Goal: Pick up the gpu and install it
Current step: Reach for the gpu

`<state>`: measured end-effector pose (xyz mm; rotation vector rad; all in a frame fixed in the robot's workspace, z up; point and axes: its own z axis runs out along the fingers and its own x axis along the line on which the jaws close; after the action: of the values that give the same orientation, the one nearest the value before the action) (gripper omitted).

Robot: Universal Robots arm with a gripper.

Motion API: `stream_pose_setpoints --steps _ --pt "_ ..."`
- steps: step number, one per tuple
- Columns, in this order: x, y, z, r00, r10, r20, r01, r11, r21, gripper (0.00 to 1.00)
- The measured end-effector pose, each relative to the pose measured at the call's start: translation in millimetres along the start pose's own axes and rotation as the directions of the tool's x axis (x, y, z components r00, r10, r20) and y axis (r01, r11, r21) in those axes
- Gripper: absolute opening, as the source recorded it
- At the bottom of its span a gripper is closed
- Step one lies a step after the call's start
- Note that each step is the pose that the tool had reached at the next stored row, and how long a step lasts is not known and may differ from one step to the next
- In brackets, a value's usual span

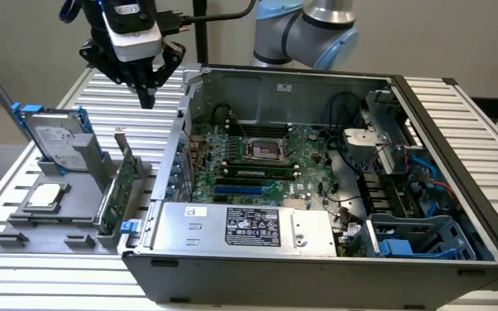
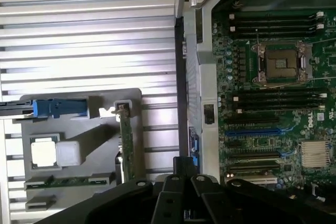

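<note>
**Exterior view.** The black end effector [image 1: 148,96] hangs above the slatted metal surface [image 1: 482,129], at the exterior view's left of the open dark-grey computer case [image 1: 318,272]. Its fingers are pressed together and hold nothing. The gpu [image 1: 124,181], a thin green circuit board with a silver metal end bracket, stands on edge in the grey plastic holder [image 1: 24,236], apart from the end effector. It sits between the case and the silver hard drive with blue rails [image 1: 54,137]. A small square silver CPU chip [image 1: 46,195] lies flat in the holder.

**Wrist view.** The end effector [image 2: 183,167] is closed beside the case wall. The gpu [image 2: 126,142] appears edge-on in the holder, untouched. The green motherboard [image 2: 273,103] lies inside the case.
</note>
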<state>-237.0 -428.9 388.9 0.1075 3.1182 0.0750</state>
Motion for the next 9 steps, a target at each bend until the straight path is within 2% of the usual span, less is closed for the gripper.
stream_pose_setpoints --steps 9 --pt "39.9 -14.6 1.2 1.0 0.0 0.0 0.0 1.0 0.0 0.11"
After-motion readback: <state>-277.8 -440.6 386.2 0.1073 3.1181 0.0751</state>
